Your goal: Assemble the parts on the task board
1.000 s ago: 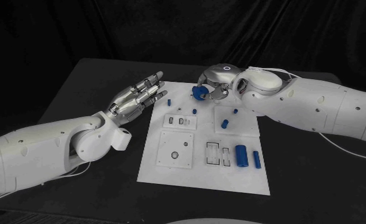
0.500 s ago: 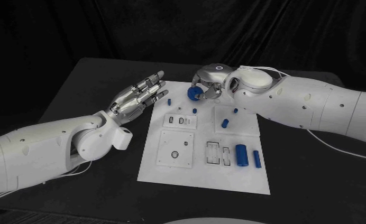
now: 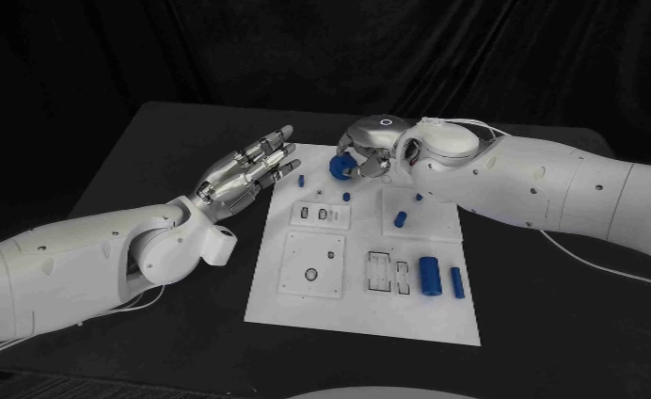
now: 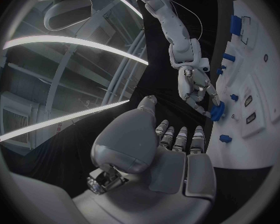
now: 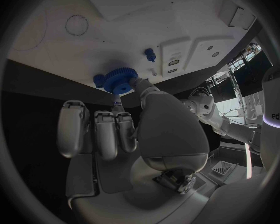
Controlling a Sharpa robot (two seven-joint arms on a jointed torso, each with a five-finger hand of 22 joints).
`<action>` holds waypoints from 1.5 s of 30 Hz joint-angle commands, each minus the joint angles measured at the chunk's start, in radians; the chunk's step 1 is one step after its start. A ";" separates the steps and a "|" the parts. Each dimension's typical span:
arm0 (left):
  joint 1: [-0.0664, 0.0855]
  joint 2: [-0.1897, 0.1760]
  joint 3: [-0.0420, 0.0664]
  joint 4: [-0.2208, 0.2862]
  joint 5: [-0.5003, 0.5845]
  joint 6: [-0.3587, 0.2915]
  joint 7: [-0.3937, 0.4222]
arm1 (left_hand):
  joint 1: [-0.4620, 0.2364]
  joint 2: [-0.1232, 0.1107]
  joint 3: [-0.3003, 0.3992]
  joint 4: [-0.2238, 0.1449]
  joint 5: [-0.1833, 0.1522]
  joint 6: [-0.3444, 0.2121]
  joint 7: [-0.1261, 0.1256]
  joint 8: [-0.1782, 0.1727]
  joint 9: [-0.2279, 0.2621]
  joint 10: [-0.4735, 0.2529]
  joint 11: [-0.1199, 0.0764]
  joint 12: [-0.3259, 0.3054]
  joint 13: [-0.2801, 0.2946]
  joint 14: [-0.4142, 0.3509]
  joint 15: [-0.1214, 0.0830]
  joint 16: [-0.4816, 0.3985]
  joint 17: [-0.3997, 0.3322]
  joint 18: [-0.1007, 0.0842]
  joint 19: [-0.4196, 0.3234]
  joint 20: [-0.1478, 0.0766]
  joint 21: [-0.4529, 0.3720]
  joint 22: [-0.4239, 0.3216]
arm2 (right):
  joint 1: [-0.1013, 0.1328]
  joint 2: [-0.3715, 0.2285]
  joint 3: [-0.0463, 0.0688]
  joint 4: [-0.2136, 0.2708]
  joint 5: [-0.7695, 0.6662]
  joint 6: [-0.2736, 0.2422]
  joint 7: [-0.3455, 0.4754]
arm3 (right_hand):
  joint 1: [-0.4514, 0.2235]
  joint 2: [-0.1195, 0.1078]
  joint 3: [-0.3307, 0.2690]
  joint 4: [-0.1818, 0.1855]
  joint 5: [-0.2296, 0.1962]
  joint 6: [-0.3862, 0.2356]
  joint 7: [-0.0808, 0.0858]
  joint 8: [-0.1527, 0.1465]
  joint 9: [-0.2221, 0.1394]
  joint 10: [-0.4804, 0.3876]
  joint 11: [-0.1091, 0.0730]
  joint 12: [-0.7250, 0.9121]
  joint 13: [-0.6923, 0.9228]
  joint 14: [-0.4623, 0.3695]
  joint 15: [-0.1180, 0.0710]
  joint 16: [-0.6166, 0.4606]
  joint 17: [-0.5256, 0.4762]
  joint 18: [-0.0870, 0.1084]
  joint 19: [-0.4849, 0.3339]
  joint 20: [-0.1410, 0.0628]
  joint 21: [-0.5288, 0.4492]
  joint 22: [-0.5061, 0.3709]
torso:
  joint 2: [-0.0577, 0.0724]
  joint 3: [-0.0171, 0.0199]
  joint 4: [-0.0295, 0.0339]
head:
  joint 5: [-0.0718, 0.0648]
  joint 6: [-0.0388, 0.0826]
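Right wrist view | arm lettering "arpa" | right hand (image 5: 124, 134) holds gear (image 5: 117, 79)

task board (image 3: 356, 319): white plate, flat on surface | blue gear (image 3: 341, 167): held over board's far edge | blue cylinders (image 3: 429, 277): lying near right edge

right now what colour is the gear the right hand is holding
Blue. The gear in the right hand shows best in the right wrist view.
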 commanded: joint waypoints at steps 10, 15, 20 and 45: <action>0.001 0.001 0.001 0.002 0.004 0.013 0.028 | 0.001 0.002 -0.001 -0.006 0.006 -0.006 -0.001 0.000 -0.001 0.000 0.007 -0.003 -0.001 0.000 0.006 -0.007 -0.001 0.004 -0.001 0.007 -0.006 -0.001 | -0.005 0.003 0.001 -0.005 0.001 0.012 -0.006 | -0.008 -0.005 -0.017 -0.014 -0.083 -0.100 -0.021 -0.053 -0.058 0.107 -0.019 0.004 0.263 0.106 -0.014 0.003 0.263 -0.013 -0.005 -0.012 -0.016 0.096 | -0.001 0.0002 -0.0012 | 0.003 -0.002; 0.001 0.000 0.001 0.003 0.004 0.014 0.026 | 0.001 0.001 -0.001 -0.007 0.007 -0.007 -0.001 0.000 -0.001 0.000 0.008 -0.003 -0.001 0.000 0.007 -0.007 -0.001 0.004 -0.001 0.008 -0.006 -0.001 | -0.005 0.001 0.001 -0.005 0.001 0.005 -0.003 | -0.009 -0.004 -0.019 -0.014 -0.088 -0.114 -0.022 -0.054 -0.063 0.107 -0.021 0.004 0.263 0.106 -0.015 0.003 0.263 -0.013 -0.005 -0.013 -0.018 0.095 | -0.001 0.0003 -0.0020 | 0.004 -0.003; 0.001 -0.002 0.001 0.004 0.004 0.013 0.025 | 0.001 0.001 -0.001 -0.007 0.007 -0.007 -0.001 0.000 -0.001 0.000 0.008 -0.003 -0.001 0.000 0.007 -0.007 -0.001 0.004 -0.001 0.008 -0.006 -0.001 | -0.005 -0.007 0.001 -0.001 0.002 -0.007 0.000 | -0.016 -0.002 -0.027 -0.012 -0.114 -0.117 -0.024 -0.050 -0.070 0.107 -0.024 0.004 0.263 0.106 -0.018 0.003 0.263 -0.012 -0.005 -0.016 -0.021 0.094 | -0.001 0.0003 -0.0044 | 0.007 -0.005; 0.001 -0.002 0.001 -0.005 0.004 0.016 0.026 | 0.000 0.001 0.001 -0.013 0.010 -0.006 0.002 0.000 -0.001 0.000 0.016 -0.003 -0.001 0.000 0.009 -0.007 -0.001 0.003 0.000 0.011 -0.005 -0.001 | 0.023 -0.161 0.001 0.113 0.022 0.048 -0.001 | 0.003 0.020 0.035 -0.042 0.161 -0.256 -0.065 -0.062 -0.132 0.107 -0.059 0.004 0.263 0.106 -0.048 0.003 0.263 -0.014 0.003 -0.043 -0.023 0.107 | -0.004 -0.0005 -0.0077 | 0.005 -0.003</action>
